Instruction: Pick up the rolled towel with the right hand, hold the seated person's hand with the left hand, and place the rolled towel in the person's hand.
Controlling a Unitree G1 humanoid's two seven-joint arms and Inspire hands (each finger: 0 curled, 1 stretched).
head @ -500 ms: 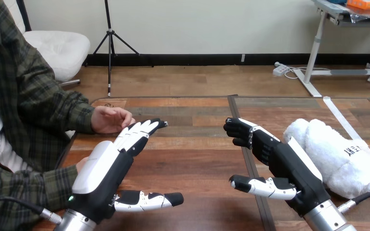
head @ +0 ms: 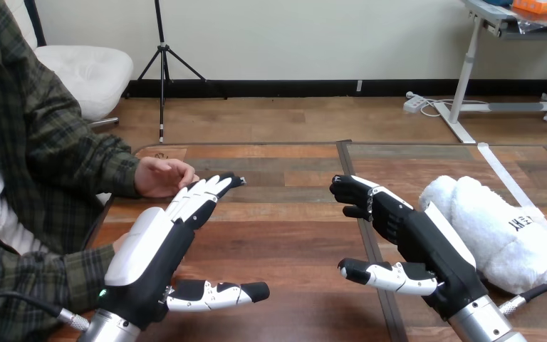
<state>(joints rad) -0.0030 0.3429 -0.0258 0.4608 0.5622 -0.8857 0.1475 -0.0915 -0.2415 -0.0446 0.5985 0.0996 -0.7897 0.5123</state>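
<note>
The rolled towel [head: 502, 231] lies on the desk [head: 292, 235] at the robot's right side, near the desk's right edge and well apart from the person's hand [head: 162, 177], which rests at the far left of the desk. The towel's long axis runs on a slant, from its farther end nearer the middle of the desk to its nearer end out toward the right. The right hand [head: 413, 235] is set just beside the towel, on the towel's inner side, and its length runs roughly along the same slant. It cannot be told whether the back of the hand touches the cloth. The hand's white-shelled back is turned toward the towel and its palm is turned away, toward the middle of the desk. A turn of the wrist and a reach over the roll are therefore judged to be needed before any grasp can be made. The right hand is seen spread and empty, with its fingers loosely bent at the tips and its thumb stretched out to the side. The left hand [head: 157, 249] is likewise held spread and empty, fingers straight and pointed past the person's hand, close to it, though contact cannot be told. The right hand is plainly the nearer to the towel. The towel is white, thick and soft in look, rolled into a stubby cylinder with a fold line showing along its length and some dark marking near its nearer end.
</note>
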